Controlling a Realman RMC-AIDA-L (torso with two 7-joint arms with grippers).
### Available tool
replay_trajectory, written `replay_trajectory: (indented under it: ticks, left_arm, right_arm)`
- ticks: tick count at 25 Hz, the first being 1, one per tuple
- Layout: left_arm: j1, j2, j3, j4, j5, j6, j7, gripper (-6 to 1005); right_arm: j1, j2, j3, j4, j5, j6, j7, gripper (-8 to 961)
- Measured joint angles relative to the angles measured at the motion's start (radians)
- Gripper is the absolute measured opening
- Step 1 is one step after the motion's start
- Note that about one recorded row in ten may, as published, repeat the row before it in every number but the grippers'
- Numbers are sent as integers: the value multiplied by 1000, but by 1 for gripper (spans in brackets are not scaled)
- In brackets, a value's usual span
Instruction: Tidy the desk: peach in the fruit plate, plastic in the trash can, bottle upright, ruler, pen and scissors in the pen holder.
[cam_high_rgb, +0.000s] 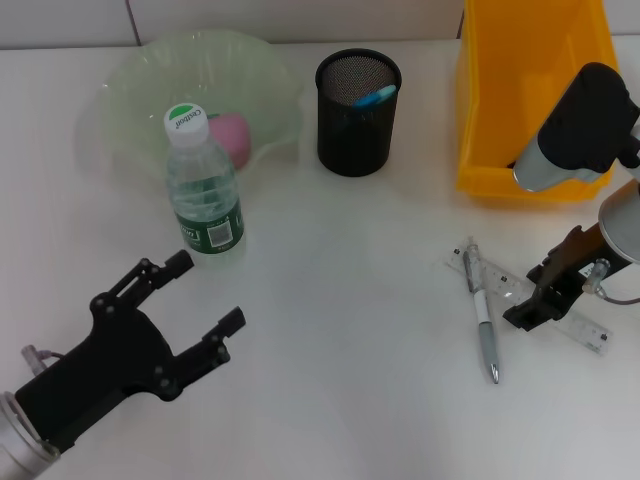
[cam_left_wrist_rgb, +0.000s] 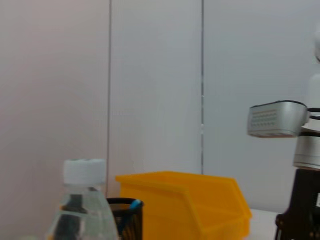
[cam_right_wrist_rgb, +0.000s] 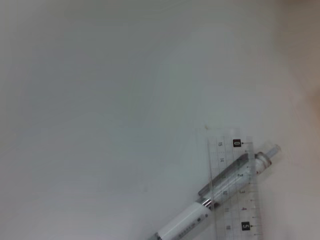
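A pink peach (cam_high_rgb: 232, 138) lies in the pale green fruit plate (cam_high_rgb: 130, 85). The water bottle (cam_high_rgb: 203, 190) (cam_left_wrist_rgb: 82, 212) stands upright in front of the plate. Blue scissors handles (cam_high_rgb: 375, 97) (cam_left_wrist_rgb: 134, 204) poke out of the black mesh pen holder (cam_high_rgb: 357, 112) (cam_left_wrist_rgb: 125, 220). A white pen (cam_high_rgb: 483, 318) (cam_right_wrist_rgb: 220, 192) lies crossed with the clear ruler (cam_high_rgb: 590, 335) (cam_right_wrist_rgb: 247, 210) on the table at the right. My right gripper (cam_high_rgb: 530, 305) sits low over the ruler's middle. My left gripper (cam_high_rgb: 210, 292) hangs open and empty at the front left, just short of the bottle. Some plastic shows.
The yellow bin (cam_high_rgb: 500, 120) (cam_left_wrist_rgb: 185, 205) that serves as trash can stands at the back right, partly behind my right arm (cam_high_rgb: 580, 125) (cam_left_wrist_rgb: 302, 200). The white table (cam_high_rgb: 350, 300) runs bare between the two grippers. A tiled wall edges the back.
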Motion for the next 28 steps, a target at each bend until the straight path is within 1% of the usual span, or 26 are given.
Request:
replay_trajectory:
  ticks: [9,11,16,28]
  left_arm:
    - [-9,-2,-3,6,23,-19,-24,811]
    - [-9,-2,-4,6,24,-20,-25,811]
    - [-9,-2,-4,6,24,-20,-25,811]
    - [-9,-2,-2,7,24,-16,-25,811]
  right_arm:
    - [-3,0,-5,-2,0,1,0,631]
    - [-3,1,-5,0,0,-1,3,608]
    - [-3,1,-5,0,0,-2,10,453]
    - [-4,1,-3,-3,5,-12,14,398]
